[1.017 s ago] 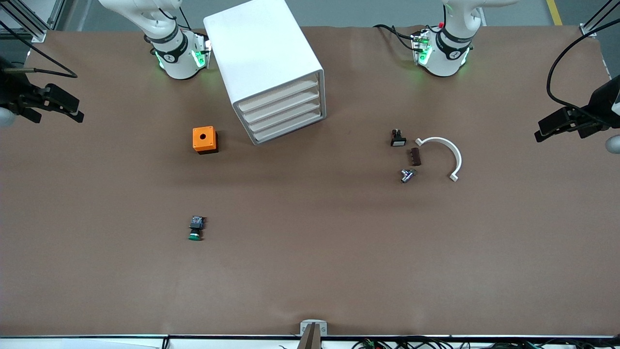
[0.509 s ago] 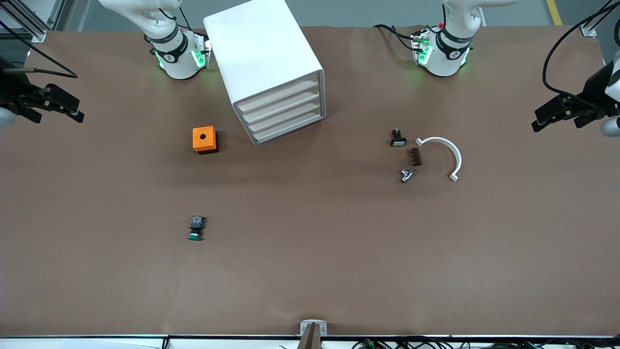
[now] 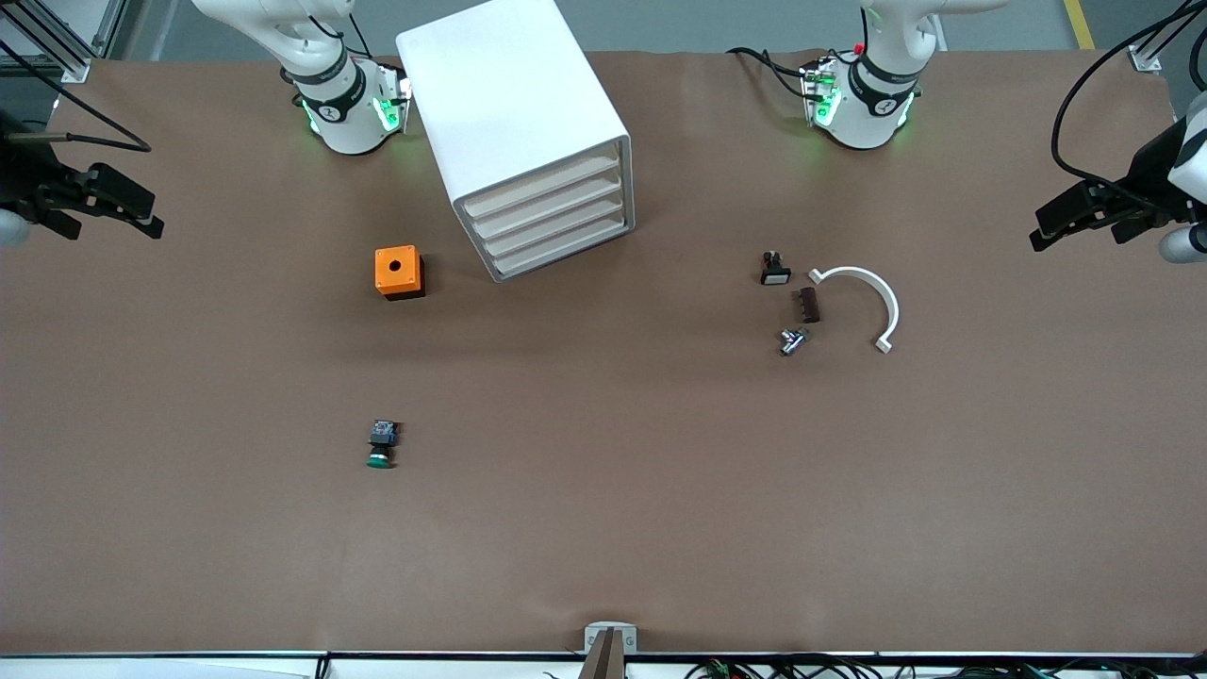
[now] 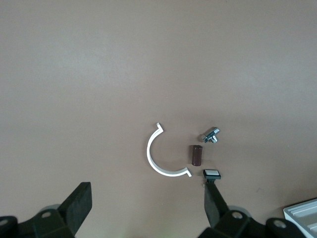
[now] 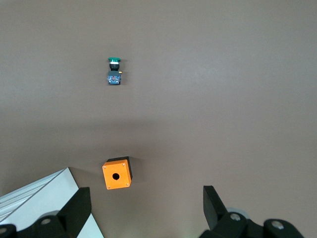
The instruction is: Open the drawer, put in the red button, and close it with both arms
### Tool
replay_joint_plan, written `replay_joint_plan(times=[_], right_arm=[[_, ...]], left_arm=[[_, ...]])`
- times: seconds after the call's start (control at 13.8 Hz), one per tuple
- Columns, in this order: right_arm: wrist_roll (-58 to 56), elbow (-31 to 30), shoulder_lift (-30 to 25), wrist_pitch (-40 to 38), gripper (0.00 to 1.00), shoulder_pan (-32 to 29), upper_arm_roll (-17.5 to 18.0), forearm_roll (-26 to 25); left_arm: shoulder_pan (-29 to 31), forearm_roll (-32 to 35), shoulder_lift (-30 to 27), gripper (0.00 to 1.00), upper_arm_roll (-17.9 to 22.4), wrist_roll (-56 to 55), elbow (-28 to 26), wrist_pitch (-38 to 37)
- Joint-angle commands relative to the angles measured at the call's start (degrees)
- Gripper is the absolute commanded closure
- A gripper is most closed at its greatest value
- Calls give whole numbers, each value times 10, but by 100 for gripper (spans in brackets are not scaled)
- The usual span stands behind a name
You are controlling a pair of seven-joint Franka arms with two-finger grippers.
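Overhead, my left gripper (image 3: 1061, 223) and right gripper (image 3: 127, 212) hang spread apart over the table's ends. All four cabinet (image 3: 521, 132) drawers (image 3: 547, 217) are shut; orange box (image 3: 398, 272), white arc (image 3: 872, 302), green button (image 3: 381, 444) lie around. Red button: unseen.

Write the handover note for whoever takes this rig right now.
Left gripper: open, empty, up at the left arm's end of the table.
Right gripper: open, empty, up at the right arm's end; both arms wait.
Cabinet: between the two bases; all four drawers shut.
Red button: not visible in any view. Only a green button lies on the table, nearer the front camera than the orange box.
A switch, brown block, metal fitting and white arc sit toward the left arm's end.
Done: nothing.
Left: open a drawer, find and stow the button, close.
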Motion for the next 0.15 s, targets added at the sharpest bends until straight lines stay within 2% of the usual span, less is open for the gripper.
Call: replay_joint_plan(times=[0.0,0.07], right_arm=[[-3,-13,-13,4,0,-5,0,8],[-3,-13,-13,4,0,-5,0,8]], left_arm=[[1,1,-1,0,-1,-1,4,-4],[1,1,-1,0,-1,-1,4,-4]])
